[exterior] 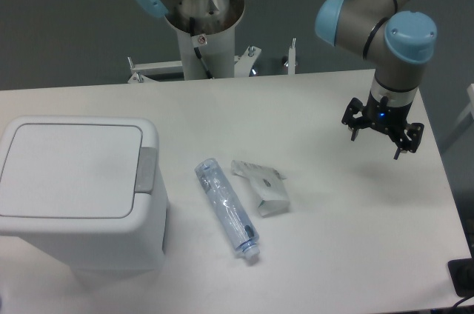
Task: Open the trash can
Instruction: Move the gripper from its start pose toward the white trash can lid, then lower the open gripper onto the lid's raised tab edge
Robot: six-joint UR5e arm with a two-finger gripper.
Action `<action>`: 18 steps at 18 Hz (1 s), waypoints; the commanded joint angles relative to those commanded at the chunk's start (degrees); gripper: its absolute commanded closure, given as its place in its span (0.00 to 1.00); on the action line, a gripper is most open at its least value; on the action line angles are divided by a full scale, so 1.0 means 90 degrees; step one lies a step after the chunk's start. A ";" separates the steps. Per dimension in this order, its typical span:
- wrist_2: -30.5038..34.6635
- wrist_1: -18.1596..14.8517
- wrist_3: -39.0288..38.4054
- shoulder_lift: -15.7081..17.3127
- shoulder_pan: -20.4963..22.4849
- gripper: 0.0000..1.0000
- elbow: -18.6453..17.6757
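Trash can (78,188) left of bottle (226,208), wrapper (261,186)

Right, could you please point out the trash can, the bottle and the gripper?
trash can (70,169), fixed camera, middle of lid.
bottle (226,209), fixed camera, mid-body.
gripper (378,140), fixed camera, between fingertips.

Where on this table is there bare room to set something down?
Bare patches: the far strip behind the bin, the near right corner beyond the wrapper, and the table between wrapper and gripper. Crowded: the middle, where bottle and wrapper lie close.
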 joint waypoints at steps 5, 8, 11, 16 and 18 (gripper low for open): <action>-0.0204 -0.0793 -0.1932 0.0020 -0.0781 0.00 0.0821; -0.0838 -0.0823 -0.2860 0.0030 -0.1113 0.00 0.1026; -0.1395 -0.0833 -0.3778 0.0039 -0.1386 0.00 0.1240; -0.2411 -0.0823 -0.4357 0.0157 -0.1758 0.00 0.1359; -0.2597 -0.0823 -0.4474 0.0302 -0.1865 0.00 0.1291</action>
